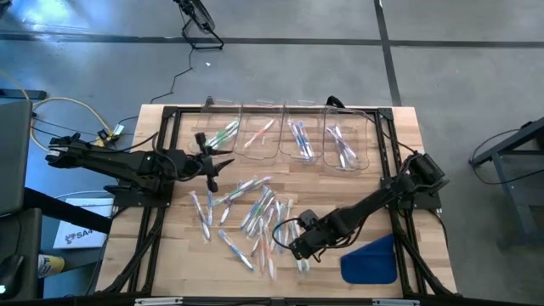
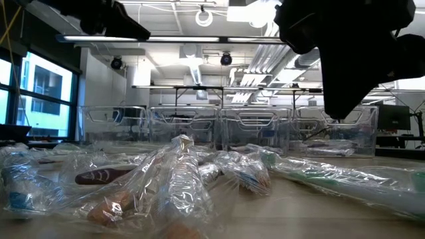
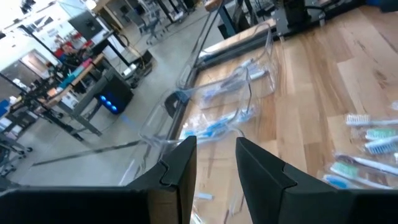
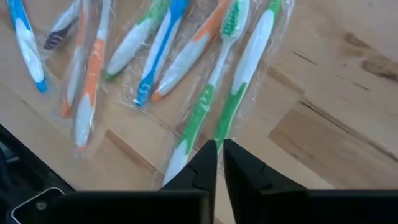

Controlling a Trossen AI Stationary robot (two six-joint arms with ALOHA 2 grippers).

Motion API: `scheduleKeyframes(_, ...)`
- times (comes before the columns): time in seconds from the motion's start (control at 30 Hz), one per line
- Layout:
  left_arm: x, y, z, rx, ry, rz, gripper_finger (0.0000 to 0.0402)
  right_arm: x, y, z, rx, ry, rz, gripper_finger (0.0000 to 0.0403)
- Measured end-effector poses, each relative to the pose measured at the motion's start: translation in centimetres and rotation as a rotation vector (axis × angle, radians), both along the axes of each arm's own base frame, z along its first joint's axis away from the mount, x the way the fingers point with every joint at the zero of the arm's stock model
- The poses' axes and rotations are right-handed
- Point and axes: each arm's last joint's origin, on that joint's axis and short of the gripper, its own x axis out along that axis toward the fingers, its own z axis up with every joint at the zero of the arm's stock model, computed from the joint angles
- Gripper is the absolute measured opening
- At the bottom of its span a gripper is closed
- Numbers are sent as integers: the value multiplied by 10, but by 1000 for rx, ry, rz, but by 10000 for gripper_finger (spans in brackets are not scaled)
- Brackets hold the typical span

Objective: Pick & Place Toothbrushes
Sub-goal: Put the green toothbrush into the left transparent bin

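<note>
Several toothbrushes (image 1: pixel 251 212) in clear wrappers lie scattered on the wooden table's middle; the low view shows them close up (image 2: pixel 179 179). My right gripper (image 1: pixel 299 253) points steeply down at the heap's near right edge. Its fingertips (image 4: pixel 220 155) stand a narrow slit apart with nothing between them, just short of the handle ends of two green-and-white toothbrushes (image 4: pixel 239 87). My left gripper (image 1: pixel 223 161) waits open (image 3: pixel 216 155) at the table's left, held roughly level beside the far bins and holding nothing.
A row of clear bins (image 1: pixel 302 140) along the far edge holds sorted toothbrushes, and the left wrist view shows them too (image 3: pixel 249 68). A blue flat piece (image 1: pixel 370 259) lies at the near right, close to my right arm. Bare wood (image 4: pixel 336 112) lies to the heap's right.
</note>
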Motion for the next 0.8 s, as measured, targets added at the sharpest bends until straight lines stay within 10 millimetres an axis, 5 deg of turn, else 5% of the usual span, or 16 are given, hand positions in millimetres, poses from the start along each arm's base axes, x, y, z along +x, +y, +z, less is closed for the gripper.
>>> scheduleKeyframes(0.4,0,0,-1,-13,2,3,108,2,-4,0,13,2,-53,156)
scheduleKeyframes(0.8,0,0,-1,-23,-2,6,108,7,-10,0,7,-13,-29,129)
